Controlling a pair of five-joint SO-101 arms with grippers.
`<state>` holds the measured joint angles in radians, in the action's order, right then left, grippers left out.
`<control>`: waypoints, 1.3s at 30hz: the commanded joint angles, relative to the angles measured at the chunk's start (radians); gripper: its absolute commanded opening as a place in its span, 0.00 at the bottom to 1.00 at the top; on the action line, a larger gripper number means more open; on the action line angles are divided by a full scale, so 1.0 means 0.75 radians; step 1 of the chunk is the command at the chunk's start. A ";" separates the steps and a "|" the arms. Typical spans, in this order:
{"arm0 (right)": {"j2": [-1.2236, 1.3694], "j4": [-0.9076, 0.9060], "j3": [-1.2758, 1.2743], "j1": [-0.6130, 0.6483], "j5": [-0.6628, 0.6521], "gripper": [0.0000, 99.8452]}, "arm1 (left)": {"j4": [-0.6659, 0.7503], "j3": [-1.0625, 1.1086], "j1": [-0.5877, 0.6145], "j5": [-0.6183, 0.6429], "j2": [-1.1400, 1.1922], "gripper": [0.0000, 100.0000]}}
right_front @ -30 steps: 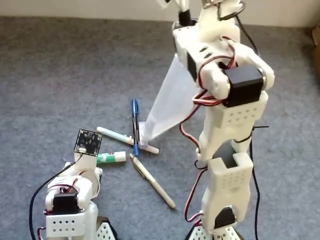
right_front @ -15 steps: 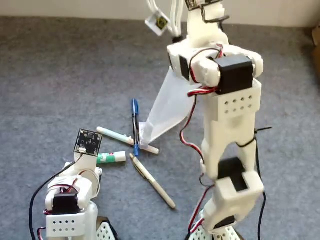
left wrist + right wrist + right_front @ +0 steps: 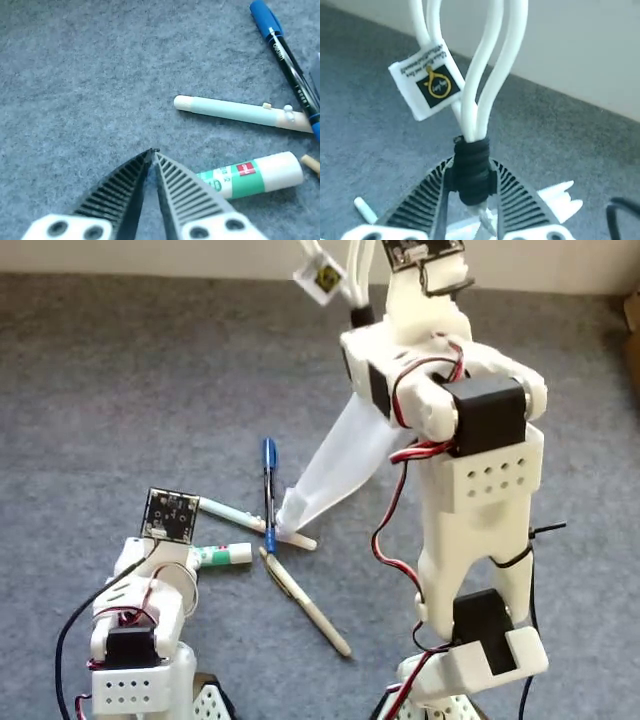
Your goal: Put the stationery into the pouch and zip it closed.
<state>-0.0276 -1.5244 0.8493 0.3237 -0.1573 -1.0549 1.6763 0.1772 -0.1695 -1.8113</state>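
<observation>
High view, pouch [image 3: 340, 465]: hangs slanting from far right, low corner on the tabletop [image 3: 120, 390] beside the blue pen [image 3: 269, 490].
Handling: thin, limp, light, probably slippery; take it by the pull [image 3: 470, 147] or the rim.
Right pincer [image 3: 470, 165]: pinching the pull.
Inside pouch: nothing visible.
Loose stationery: blue pen, pale pen [image 3: 235, 111], glue stick [image 3: 250, 175], beige pen [image 3: 305, 605].
Left pincer [image 3: 152, 152]: pressed together, empty, beside glue stick.

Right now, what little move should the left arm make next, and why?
Probably open the left end effector and ease it to the glue stick. Its jaws are shut on nothing, the glue stick lies close by on the carpet, and the right end effector holds the pouch up by its cord.
</observation>
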 commanded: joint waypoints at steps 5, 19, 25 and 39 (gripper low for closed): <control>0.064 0.441 -0.017 -0.036 0.012 0.01 | 0.047 0.026 0.005 -0.010 -0.013 0.01; 0.306 1.321 -0.019 -0.114 0.012 0.01 | 0.080 0.024 0.019 -0.004 -0.015 0.05; 0.353 1.507 -0.083 -0.107 0.012 0.01 | 0.076 0.024 0.077 0.000 -0.015 0.16; 0.515 1.542 -0.105 -0.163 0.012 0.00 | 0.074 0.024 0.071 -0.002 -0.013 0.15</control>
<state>0.3867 -0.3936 0.7511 0.2332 -0.1573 -1.0165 1.6763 0.2217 -0.1695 -1.8113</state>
